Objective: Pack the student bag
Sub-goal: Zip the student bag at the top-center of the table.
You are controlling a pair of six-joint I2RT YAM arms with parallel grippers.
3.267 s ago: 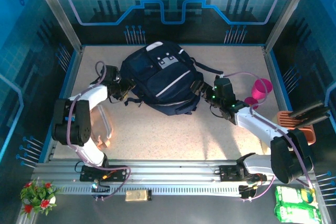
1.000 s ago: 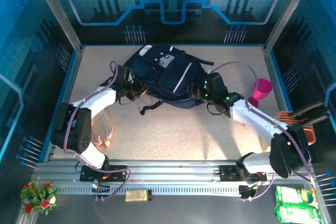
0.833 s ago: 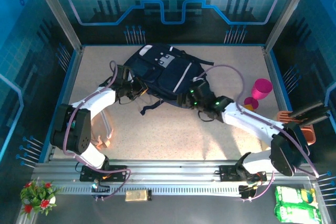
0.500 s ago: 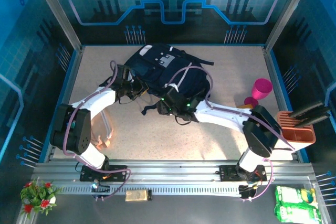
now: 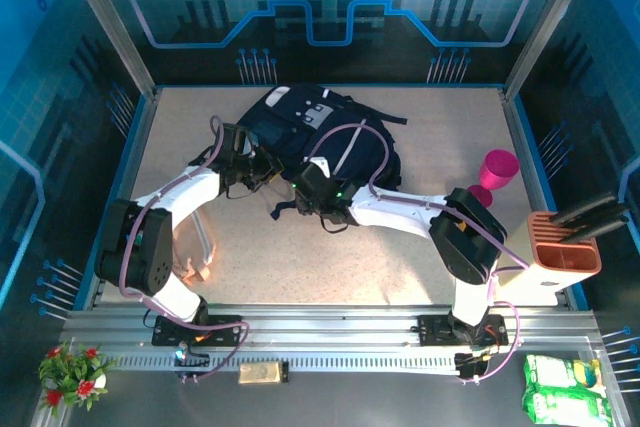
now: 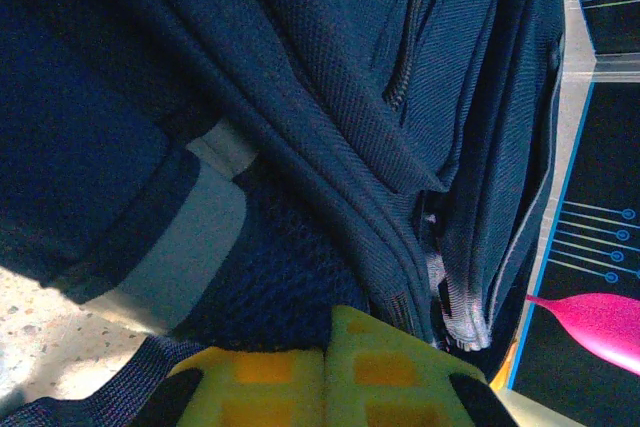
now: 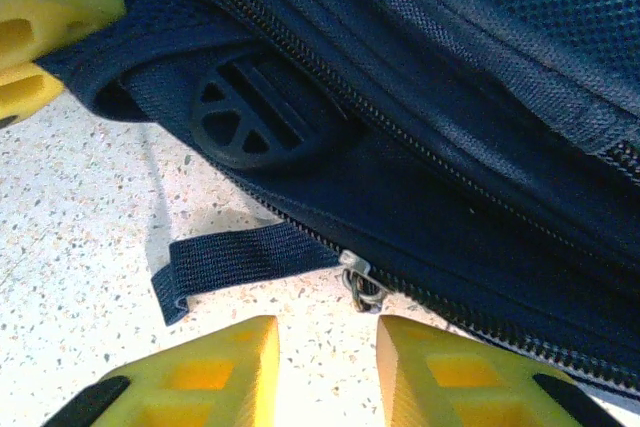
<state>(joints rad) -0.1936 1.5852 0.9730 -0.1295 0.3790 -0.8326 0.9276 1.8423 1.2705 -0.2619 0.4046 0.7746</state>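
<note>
A: Overhead: large navy striped fabric backpack (image 5: 320,137) lies far-centre on speckled table (image 5: 450,117).
B: Wrist cameras: right gripper (image 7: 327,332) has 2 fingers slightly apart, empty, facing metal zipper pull (image 7: 362,282); left gripper (image 6: 327,347) closed against fabric.

The bag (image 5: 310,132) is lying far-centre on the table (image 5: 300,257) — left gripper (image 5: 266,171) at its left edge, right gripper (image 5: 303,190) before its near edge, cup (image 5: 497,169) standing off right.
</note>
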